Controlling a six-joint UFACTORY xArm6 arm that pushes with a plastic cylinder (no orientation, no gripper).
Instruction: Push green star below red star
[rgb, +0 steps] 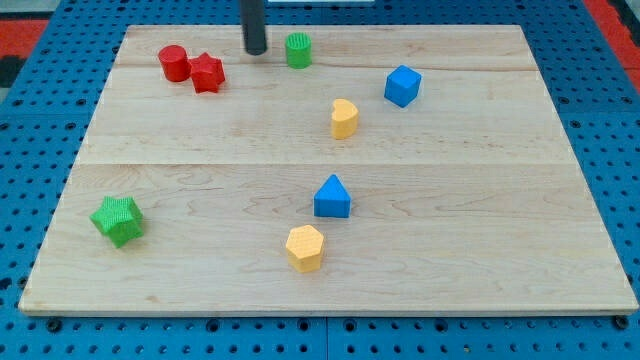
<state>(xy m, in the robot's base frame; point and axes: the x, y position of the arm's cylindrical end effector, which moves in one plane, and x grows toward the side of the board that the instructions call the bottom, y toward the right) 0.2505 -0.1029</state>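
Closest to the view's bottom sits a yellow six-sided block. Just above it is a blue block with a pointed top. At the view's left, low on the wooden board, lies the green star block. Further up are a yellow block and a blue cube. At the far edge the red star block touches a red round block. My tip has no jaws, it only pushes, and it stands between the red star and a green round block. The push has not begun, I think. My tip must travel down past the green star and shove it up toward the red star. No writing shows.
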